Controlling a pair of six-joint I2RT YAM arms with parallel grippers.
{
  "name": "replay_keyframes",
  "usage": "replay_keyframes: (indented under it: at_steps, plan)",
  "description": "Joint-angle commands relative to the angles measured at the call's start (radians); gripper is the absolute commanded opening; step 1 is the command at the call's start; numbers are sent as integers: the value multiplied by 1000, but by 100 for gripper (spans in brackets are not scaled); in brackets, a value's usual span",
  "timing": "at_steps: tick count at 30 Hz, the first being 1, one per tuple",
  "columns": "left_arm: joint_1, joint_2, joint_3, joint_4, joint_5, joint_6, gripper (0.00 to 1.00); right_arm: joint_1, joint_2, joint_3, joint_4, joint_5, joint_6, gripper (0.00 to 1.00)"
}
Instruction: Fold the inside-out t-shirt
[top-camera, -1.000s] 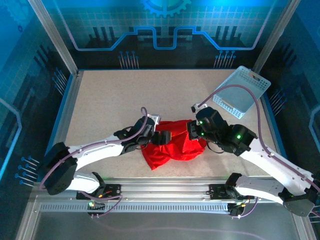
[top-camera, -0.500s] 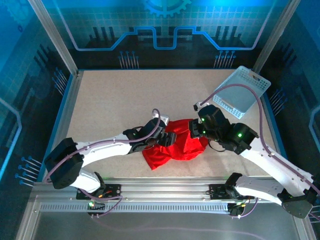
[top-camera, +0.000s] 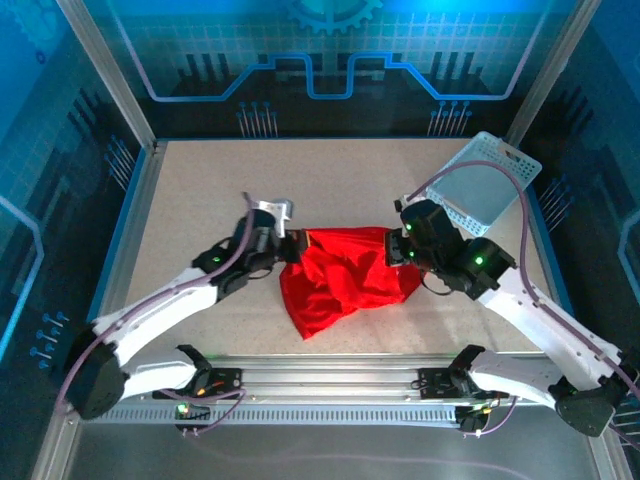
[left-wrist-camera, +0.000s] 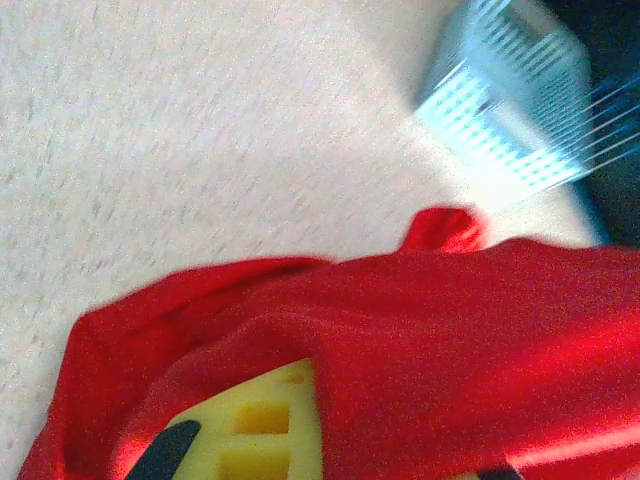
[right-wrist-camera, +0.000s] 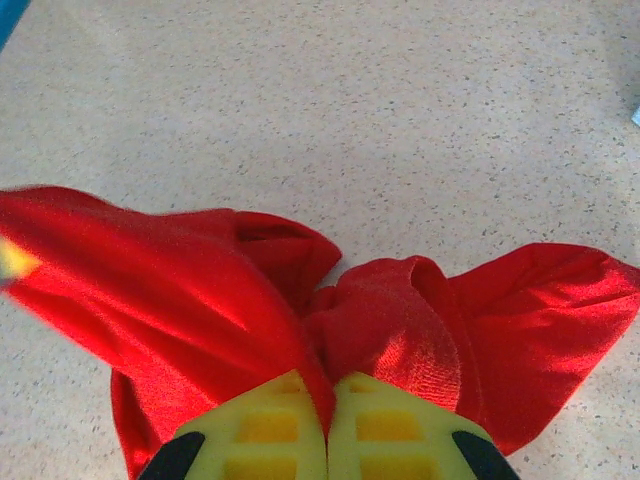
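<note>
The inside-out t-shirt is found near the middle of the tabletop, toward its near edge, and is spread between the two arms. Its far edge is drawn in a fairly straight line from the left gripper to the right gripper. The rest of the red cloth is gathered into folds that narrow to a point toward the near edge.

In the left wrist view, the left gripper is largely draped by the t-shirt. One yellow pad is seen under the cloth, and the jaws are pressed together on the fabric.

In the right wrist view, the jaws of the right gripper are closed pad against pad, with a fold of the t-shirt pinched between them. Cloth is spread to both sides over the speckled surface.

A light blue mesh basket is set at the far right corner of the tabletop, tilted against the frame and well apart from the t-shirt. It is also seen, blurred, at the top right of the left wrist view.
</note>
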Motion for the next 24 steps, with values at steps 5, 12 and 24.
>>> replay_keyframes:
  at_steps: [5, 12, 24]
  plan:
    - [10, -39, -34, -19, 320, -9, 0, -74, 145, 34, 45, -32, 0, 0]
    - [14, 99, -178, 10, 344, -26, 4, -118, 329, -8, 136, -39, -8, 0]
    - [98, 187, -194, 14, 214, -115, 23, 32, 235, -74, 198, -7, -194, 75]
